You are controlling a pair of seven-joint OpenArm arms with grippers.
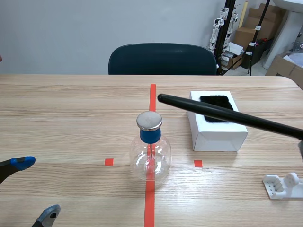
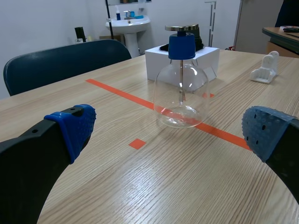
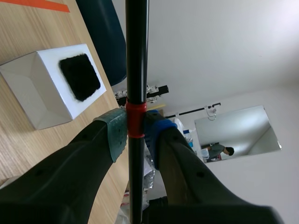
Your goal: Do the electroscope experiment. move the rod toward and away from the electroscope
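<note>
Presently the rod (image 1: 227, 115) is gripped by the right end effector (image 3: 135, 133), its long axis running leftward from there to a tip near, not touching, the cap of the electroscope (image 1: 150, 146); the left end effector (image 2: 170, 130) is spread, empty.

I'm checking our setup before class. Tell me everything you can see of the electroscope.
The electroscope is a clear, round-bellied glass flask standing upright on the table, on the orange-red tape line. A blue collar plugs its neck, topped by a flat round metal disc. A thin stem hangs inside the glass; its lower end is too small to make out. Nothing touches it; the black rod ends above and beside the disc, apart.
</note>
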